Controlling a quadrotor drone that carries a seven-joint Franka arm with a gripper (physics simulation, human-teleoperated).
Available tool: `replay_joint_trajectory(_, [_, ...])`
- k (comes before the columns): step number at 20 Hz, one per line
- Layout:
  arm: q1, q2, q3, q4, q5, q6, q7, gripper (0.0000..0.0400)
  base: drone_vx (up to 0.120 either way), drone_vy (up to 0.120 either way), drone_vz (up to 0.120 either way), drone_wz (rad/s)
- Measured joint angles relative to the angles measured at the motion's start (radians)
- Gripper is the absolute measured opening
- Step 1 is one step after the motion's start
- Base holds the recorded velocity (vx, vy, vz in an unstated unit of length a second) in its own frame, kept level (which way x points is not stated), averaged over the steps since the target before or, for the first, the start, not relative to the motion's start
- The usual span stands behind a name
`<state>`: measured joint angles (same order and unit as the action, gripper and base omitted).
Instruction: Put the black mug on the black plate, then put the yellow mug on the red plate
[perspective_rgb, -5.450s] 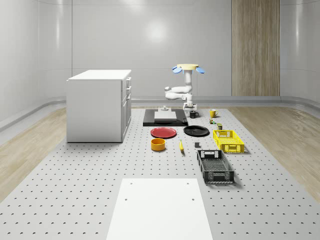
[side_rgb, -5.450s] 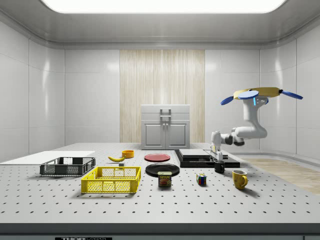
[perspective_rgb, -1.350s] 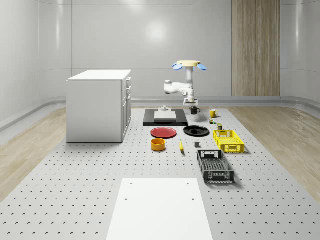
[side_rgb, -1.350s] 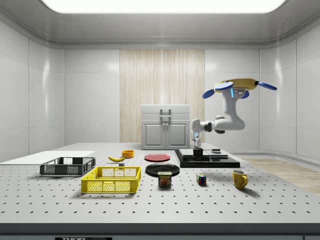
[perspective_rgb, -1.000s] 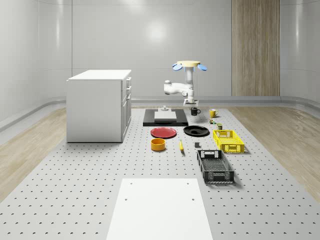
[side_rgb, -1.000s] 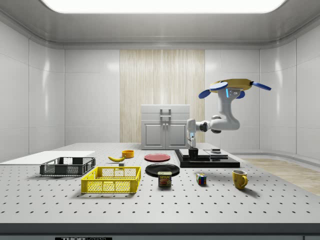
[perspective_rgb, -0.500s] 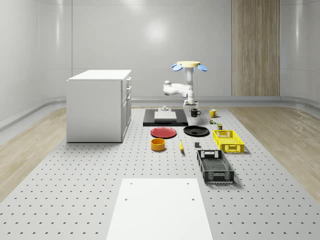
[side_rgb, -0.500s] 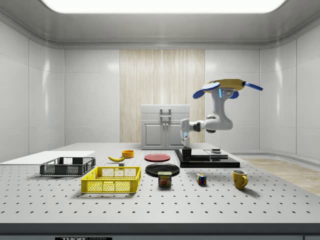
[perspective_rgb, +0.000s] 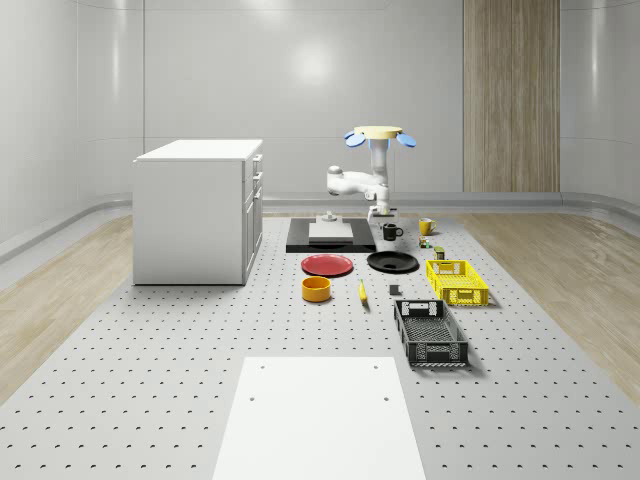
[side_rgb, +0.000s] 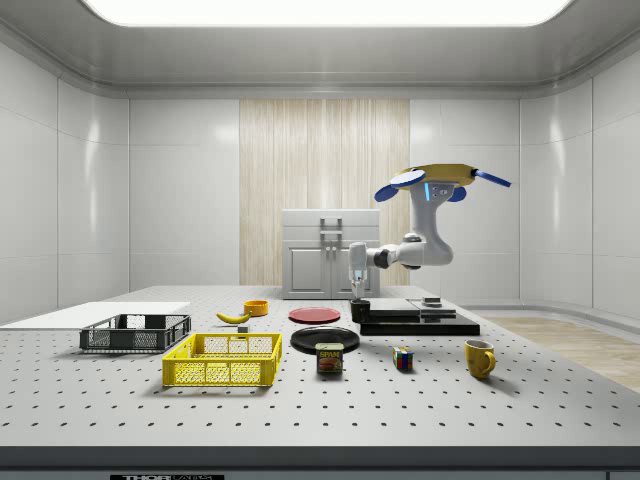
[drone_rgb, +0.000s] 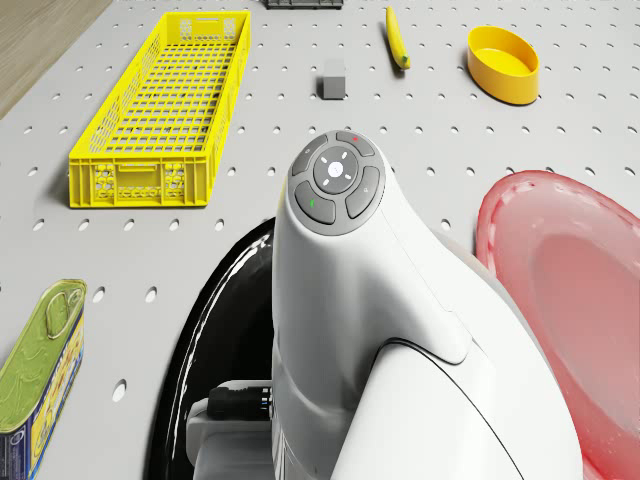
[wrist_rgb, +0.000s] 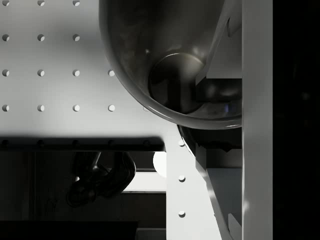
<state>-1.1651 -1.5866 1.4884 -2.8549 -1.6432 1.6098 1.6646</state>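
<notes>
In the whole-scene view, a drone (perspective_rgb: 374, 136) hovers above the far part of a perforated worktop (perspective_rgb: 150, 380), its white arm (perspective_rgb: 352, 182) bent down so the end effector (perspective_rgb: 384, 216) hangs over a black mug (perspective_rgb: 390, 232), which is lifted clear of the worktop just beyond the far rim of the black plate (perspective_rgb: 392, 262). The red plate (perspective_rgb: 327, 265) lies beside the black plate, and the yellow mug (perspective_rgb: 426, 226) stands farther off, near the worktop's far edge on the view's right. In the side view, the drone (side_rgb: 438, 177) hovers over a black platform (side_rgb: 420, 322), and the end effector (side_rgb: 357, 287) grips the black mug (side_rgb: 360, 311) by its rim, holding it above the worktop between the black plate (side_rgb: 324, 338) and the platform; the yellow mug (side_rgb: 479, 357) sits well apart, toward the near edge. In the drone view, the arm's wrist (drone_rgb: 345, 300) covers much of the black plate (drone_rgb: 215, 330), with the red plate (drone_rgb: 565, 290) alongside (a yellow crate (drone_rgb: 160, 110) lies beyond). In the wrist view, the mug's open mouth (wrist_rgb: 170, 65) sits close, a finger (wrist_rgb: 215, 45) reaching inside its wall.
</notes>
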Motion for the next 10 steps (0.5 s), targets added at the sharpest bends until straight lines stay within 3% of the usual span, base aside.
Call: replay_joint_trajectory(10, [-0.001,-0.007,0.001,0.0,0.003,0.006,0.0,0.011,0.12,0.0,0.0,0.0])
